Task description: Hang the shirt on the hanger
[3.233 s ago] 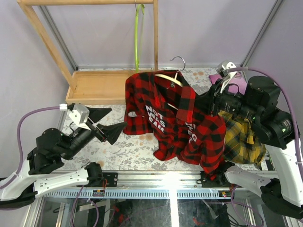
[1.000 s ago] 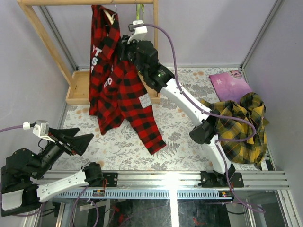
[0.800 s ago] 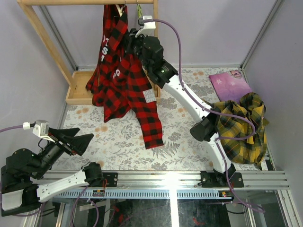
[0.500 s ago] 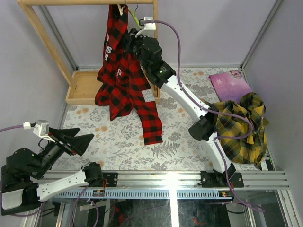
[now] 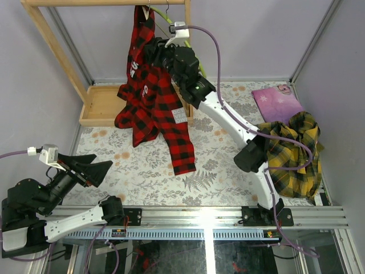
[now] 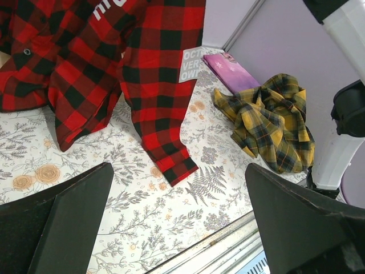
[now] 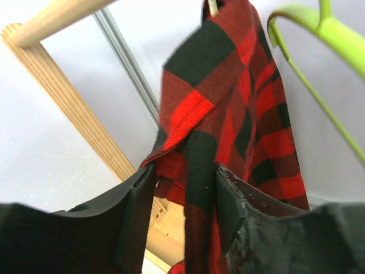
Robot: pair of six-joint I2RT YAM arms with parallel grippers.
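Observation:
The red-and-black plaid shirt [image 5: 151, 97] hangs from the wooden rail [image 5: 102, 3], with one sleeve trailing onto the table [image 6: 165, 154]. Only the hook and a pale tip of the hanger [image 5: 145, 11] show at the collar [image 7: 212, 7]; the cloth hides everything else of it. My right gripper [image 5: 155, 50] is raised against the shirt's upper part. In the right wrist view its fingers [image 7: 185, 171] stand apart around a hanging fold [image 7: 199, 165], with a gap showing on the left side. My left gripper [image 5: 91, 165] is at the near left, wide open and empty [image 6: 178, 171].
A lime-green hanger [image 5: 164, 18] hangs on the same rail, right beside the shirt [image 7: 319, 37]. The rack's wooden base [image 5: 102, 105] sits at the back left. A yellow plaid shirt [image 5: 291, 154] is heaped at the right, and a purple sheet [image 5: 278, 97] lies behind it.
The right arm carried the shirt leftward and hung it on the rail. The right jaws have spread apart around the fold. The left arm has moved left and down.

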